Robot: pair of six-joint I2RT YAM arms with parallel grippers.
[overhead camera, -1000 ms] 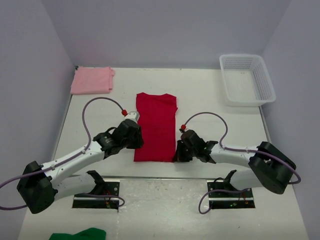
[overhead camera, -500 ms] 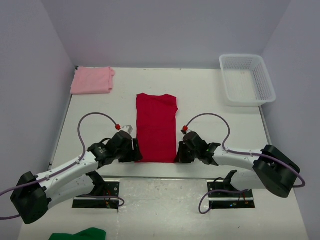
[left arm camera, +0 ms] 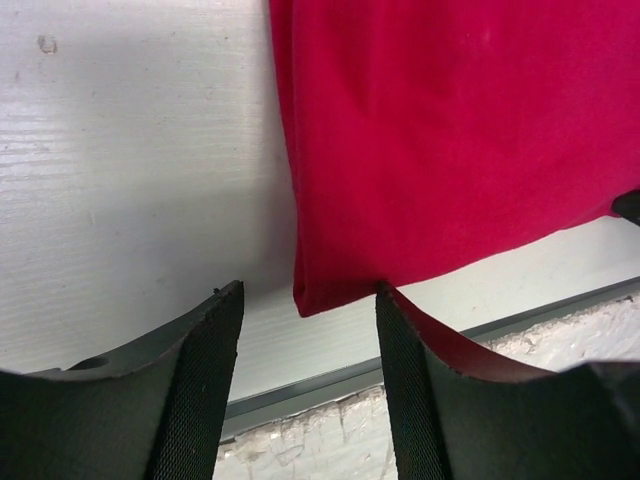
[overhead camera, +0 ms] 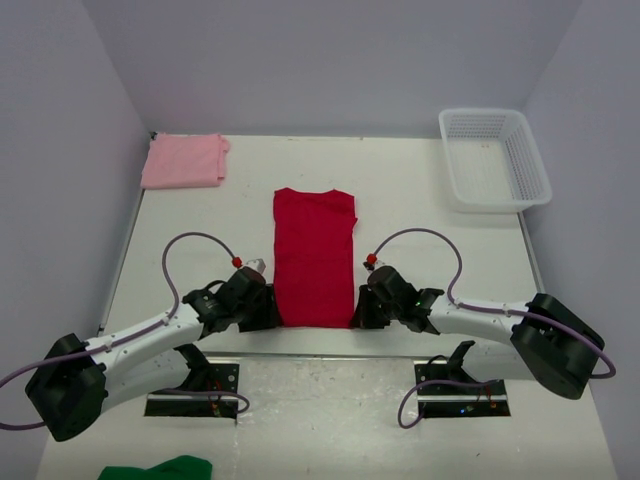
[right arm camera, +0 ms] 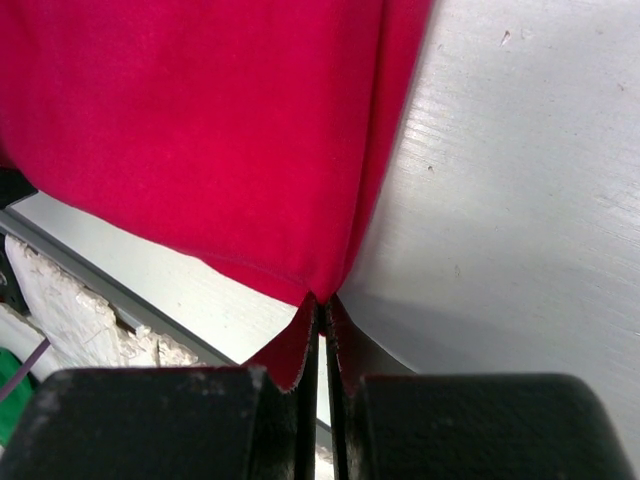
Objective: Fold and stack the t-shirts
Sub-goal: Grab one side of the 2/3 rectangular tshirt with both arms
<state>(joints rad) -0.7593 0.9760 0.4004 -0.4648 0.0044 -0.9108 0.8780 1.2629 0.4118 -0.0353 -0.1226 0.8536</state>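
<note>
**Bench holdings, left to right**

1. pink t-shirt [overhead camera: 184, 161]: folded, at the far left corner of the bench [overhead camera: 420, 195].
2. left pincer [left arm camera: 309, 292]: jaws apart, straddling the near left corner of the red t-shirt [overhead camera: 315, 258].
3. red t-shirt: long folded strip, flat at bench centre.
4. right pincer [right arm camera: 322, 300]: clamped on that shirt's near right corner.
5. white mesh basket [overhead camera: 494, 158]: far right.

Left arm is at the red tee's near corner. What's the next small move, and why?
Probably close the left gripper on the near-left corner of the red t-shirt: its jaws stand open around that corner, while the right gripper is shut on the near-right one.
</note>
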